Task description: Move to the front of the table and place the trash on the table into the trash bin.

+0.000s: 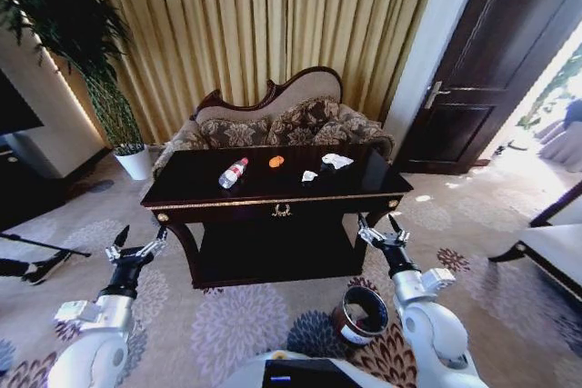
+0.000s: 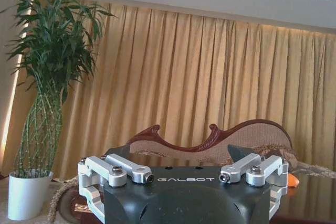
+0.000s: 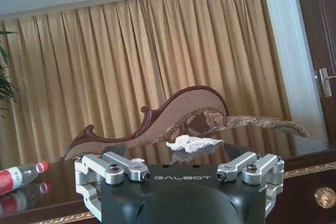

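1. The robot faces the large dark glossy wooden table with gold trim [image 1: 273, 199]. On its tabletop lie the clear plastic bottle with red cap [image 1: 233, 173] toward 11 o'clock of the top, the small orange piece [image 1: 276, 161] near centre, and white crumpled scraps [image 1: 336, 161] toward 1 o'clock.
2. The left pincer [image 1: 138, 246] hangs wide open off the table's 8 o'clock corner; the right pincer [image 1: 382, 230] hangs wide open by its 4 o'clock corner, both empty.
3. The small round dark-brown bin with metallic rim [image 1: 362, 313] stands on the carpet at 5 o'clock, just beside the right arm. A swing of that arm could knock it over.
4. The bottle lies on its side, so a poor pinch may roll it off the glossy top.
5. The scraps are light and may slip free.
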